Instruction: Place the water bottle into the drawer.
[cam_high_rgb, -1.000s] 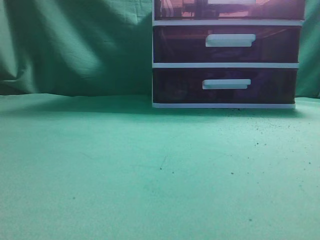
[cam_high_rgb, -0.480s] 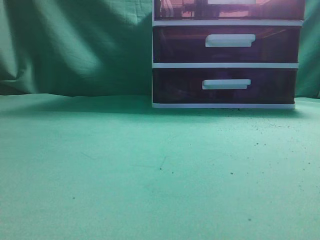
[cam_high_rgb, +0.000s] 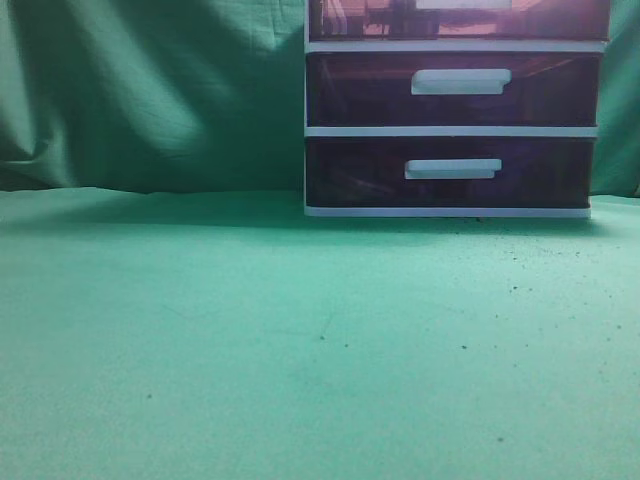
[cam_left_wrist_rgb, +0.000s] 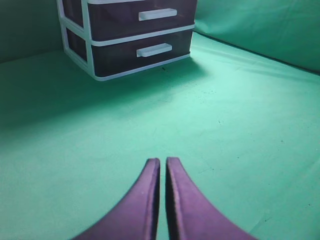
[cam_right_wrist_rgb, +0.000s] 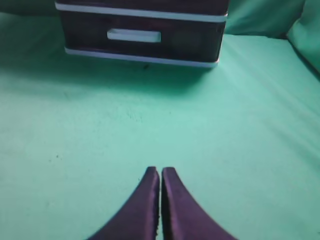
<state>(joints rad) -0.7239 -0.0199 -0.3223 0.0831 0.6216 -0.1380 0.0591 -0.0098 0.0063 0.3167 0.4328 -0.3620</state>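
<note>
Drawers fill the far right of the desk: a white-framed unit (cam_high_rgb: 450, 130) stands at the back edge against the green backdrop (cam_high_rgb: 150, 90), its fronts facing the near edge. The topmost drawer (cam_high_rgb: 460, 18) is cut off by the top of the exterior view; only its lower strip shows, lit reddish, with blurred shapes behind the translucent front that I cannot make out. I cannot tell whether it is pushed fully in. Below it, the middle drawer (cam_high_rgb: 455, 90) and bottom drawer (cam_high_rgb: 450, 172) sit flush in the frame, each long side running left to right, white handles centred; their contents are too dark to read.

No water bottle shows in any view, so where it is and which way it points cannot be told from here.

The green cloth (cam_high_rgb: 300, 340) covering the desk carries only small dark specks.

The left gripper (cam_left_wrist_rgb: 162, 162) hovers low over the cloth toward the near left, its purple fingers pressed together, holding nothing. The right gripper (cam_right_wrist_rgb: 160, 171) hangs over the near right, jaws likewise closed and empty, pointing at the bottom drawer.

Compared with a second ago, nothing on the desk has shifted.
</note>
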